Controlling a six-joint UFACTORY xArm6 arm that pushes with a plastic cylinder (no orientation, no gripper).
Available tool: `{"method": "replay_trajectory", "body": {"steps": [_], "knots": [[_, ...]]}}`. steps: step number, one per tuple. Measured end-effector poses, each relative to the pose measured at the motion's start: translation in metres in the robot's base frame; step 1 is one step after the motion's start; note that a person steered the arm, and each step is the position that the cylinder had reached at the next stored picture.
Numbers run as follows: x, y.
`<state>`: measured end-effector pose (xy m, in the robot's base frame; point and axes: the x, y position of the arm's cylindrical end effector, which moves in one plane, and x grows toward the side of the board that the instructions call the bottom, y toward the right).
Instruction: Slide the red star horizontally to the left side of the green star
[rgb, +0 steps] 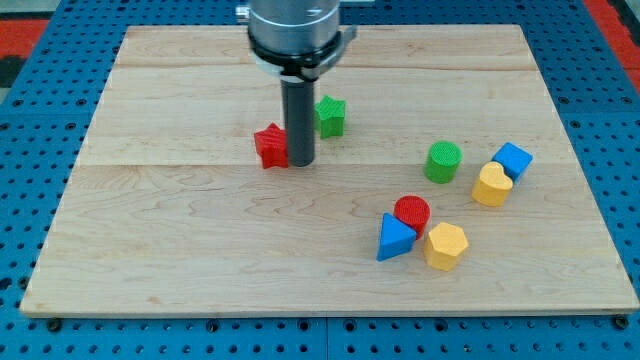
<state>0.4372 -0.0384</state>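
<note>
The red star (270, 146) lies on the wooden board, left of centre towards the view's top. The green star (331, 115) lies up and to the right of it, partly behind the rod. My tip (300, 162) stands against the red star's right side, between the two stars and a little below the green one.
A green cylinder (443, 161), a yellow heart (491, 185) and a blue cube (513, 159) sit at the view's right. A red cylinder (411, 212), a blue triangle (394, 238) and a yellow hexagon (445, 246) cluster at lower right. The board's edge (320, 312) runs along the bottom.
</note>
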Motion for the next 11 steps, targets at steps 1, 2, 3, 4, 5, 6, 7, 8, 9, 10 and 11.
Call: {"method": "replay_trajectory", "body": {"steps": [1,2,3,4,5,6,7,8,9,10,11], "knots": [[-0.014,-0.032],[-0.034,-0.036],[-0.013,-0.025],[0.019,-0.018],[0.001,-0.048],[-0.026,-0.073],[-0.029,-0.074],[-0.030,-0.074],[-0.030,-0.074],[-0.023,-0.068],[-0.014,-0.015]]}}
